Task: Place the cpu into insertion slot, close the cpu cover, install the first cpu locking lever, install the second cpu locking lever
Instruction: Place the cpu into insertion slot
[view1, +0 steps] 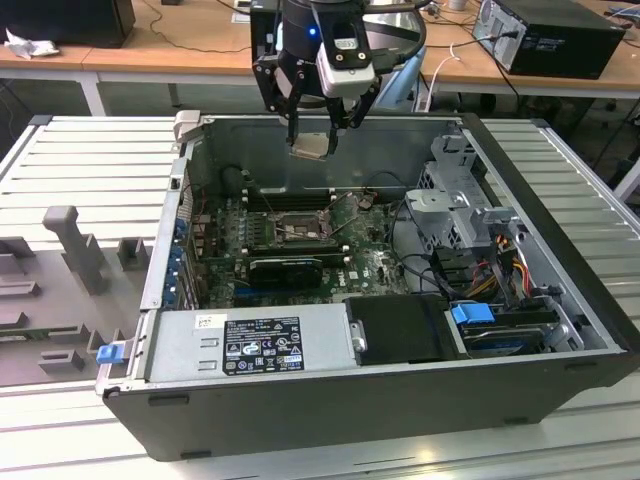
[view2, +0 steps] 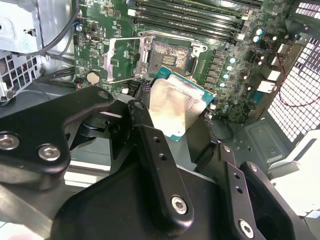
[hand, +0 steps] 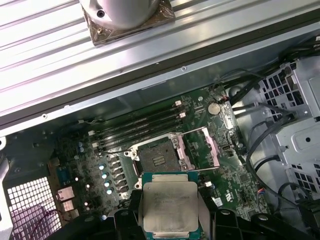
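My gripper hangs above the open computer case, in front of its back wall, and is shut on the cpu, a thin pale tan-silver square. In both wrist views the cpu sits flat between the black fingers, well above the motherboard. The insertion slot lies below on the green board, its dark centre bare. The cpu cover, a silver frame plate, is swung open to one side of the slot.
Long memory slots run behind the socket and a black expansion card lies in front of it. A power supply fills the case's near side. A drive cage and cables sit at the exterior view's right.
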